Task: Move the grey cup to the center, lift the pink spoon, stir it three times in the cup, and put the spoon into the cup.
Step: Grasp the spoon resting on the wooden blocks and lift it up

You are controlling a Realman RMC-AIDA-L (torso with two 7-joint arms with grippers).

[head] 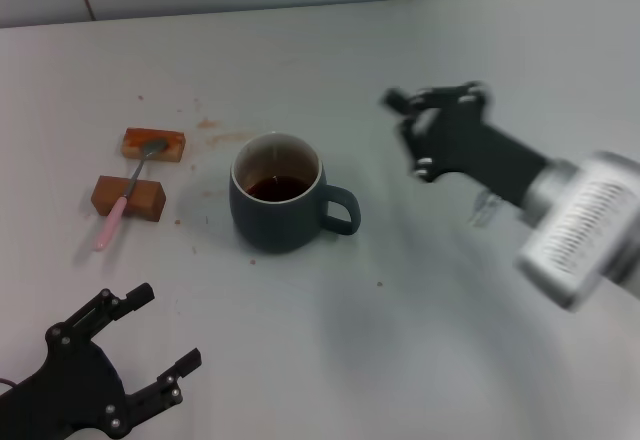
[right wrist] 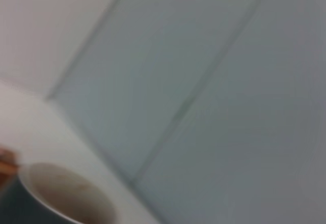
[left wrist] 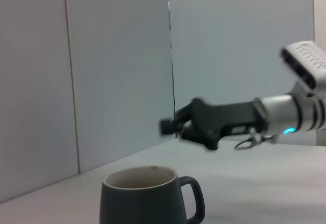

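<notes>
the grey cup is standing upright on the counter, handle toward the right gripper, which is hovering apart with fingers closed. the pink spoon is lying across two brown blocks. the left gripper is idling wide at the near edge.

Head view: high, looking forward and down on the tabletop; the grey cup sits just left of centre, the left gripper at 7 o'clock, the right gripper at 2 o'clock, the wall seam along the top edge.

Left wrist view: low, near tabletop level, close behind the grey cup, facing the wall panels; the right gripper hangs beyond.

Right wrist view: off to the right of the grey cup, a little above its rim, tilted, facing the wall.

Shared by all 3: cup, tabletop, wall.
</notes>
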